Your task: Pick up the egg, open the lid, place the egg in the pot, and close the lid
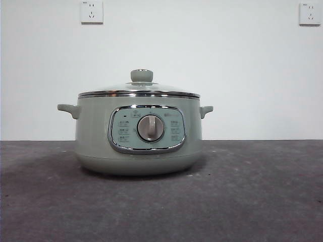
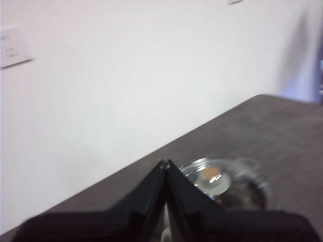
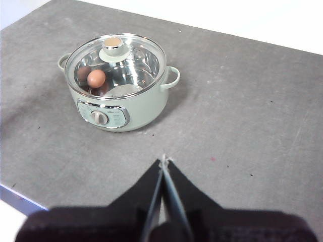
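Note:
The sage-green pot (image 1: pixel 139 136) stands in the middle of the dark table, its dial facing the front camera. The glass lid (image 1: pixel 139 91) sits closed on it, knob up. In the right wrist view the pot (image 3: pixel 121 108) shows from above, and the brown egg (image 3: pixel 96 78) lies inside it under the lid (image 3: pixel 117 63). My right gripper (image 3: pixel 163 160) is shut and empty, high above the table and well away from the pot. My left gripper (image 2: pixel 164 163) is shut and empty, raised, with the lidded pot (image 2: pixel 227 184) blurred below it.
Two wall sockets (image 1: pixel 91 11) (image 1: pixel 309 13) sit on the white wall behind. The table's edge (image 3: pixel 20 199) shows in the right wrist view. The grey tabletop (image 1: pixel 252 191) spreads around the pot.

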Robot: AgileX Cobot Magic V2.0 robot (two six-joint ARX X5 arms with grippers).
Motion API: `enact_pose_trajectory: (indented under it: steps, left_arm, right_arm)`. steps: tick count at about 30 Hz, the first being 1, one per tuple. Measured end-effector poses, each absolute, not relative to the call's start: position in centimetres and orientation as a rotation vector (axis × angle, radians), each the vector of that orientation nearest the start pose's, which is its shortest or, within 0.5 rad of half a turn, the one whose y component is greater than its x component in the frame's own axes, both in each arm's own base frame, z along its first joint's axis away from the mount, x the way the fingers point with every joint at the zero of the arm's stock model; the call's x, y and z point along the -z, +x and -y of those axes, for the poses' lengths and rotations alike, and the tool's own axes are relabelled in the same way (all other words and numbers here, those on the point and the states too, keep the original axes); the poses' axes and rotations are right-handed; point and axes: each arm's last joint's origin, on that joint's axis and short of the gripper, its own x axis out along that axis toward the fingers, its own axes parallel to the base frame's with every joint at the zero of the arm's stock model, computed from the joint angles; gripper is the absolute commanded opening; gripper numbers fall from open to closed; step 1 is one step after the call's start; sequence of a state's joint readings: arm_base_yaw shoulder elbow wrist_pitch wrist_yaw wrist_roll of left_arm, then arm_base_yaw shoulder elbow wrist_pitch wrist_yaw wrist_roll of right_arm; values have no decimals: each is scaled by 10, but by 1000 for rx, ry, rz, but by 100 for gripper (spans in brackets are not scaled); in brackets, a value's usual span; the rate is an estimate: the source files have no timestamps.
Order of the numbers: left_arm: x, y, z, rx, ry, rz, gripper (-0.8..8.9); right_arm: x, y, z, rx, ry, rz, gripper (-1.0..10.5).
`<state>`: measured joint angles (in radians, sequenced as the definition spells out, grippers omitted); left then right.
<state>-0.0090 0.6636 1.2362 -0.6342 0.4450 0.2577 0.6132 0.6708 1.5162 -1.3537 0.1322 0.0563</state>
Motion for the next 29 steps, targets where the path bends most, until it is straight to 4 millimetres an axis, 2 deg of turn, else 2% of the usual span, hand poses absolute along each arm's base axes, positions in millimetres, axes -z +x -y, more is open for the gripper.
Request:
enact_pose_trajectory:
  steps: [4,9,15,19,29]
  left_arm:
    - [-388,79,9,374,262,28,-3]
    - [-308,89,7,333,235,9,-3]
    - [-231,95,3,222,165,-72,-3]
    - [-197,95,1,152,138,-123,-3]
    - [-152,95,-3,38,61,-170,-3]
  right_arm:
    - [-444,15,-6,-454,-133,-491,0]
    - [-444,15,-6,-454,-134,-491,0]
    - [-444,16,-7,-454,-135,-496,0]
    - [-444,16,-7,-454,-136,-496,0]
    - [-444,17,-7,-454,-136,-497,0]
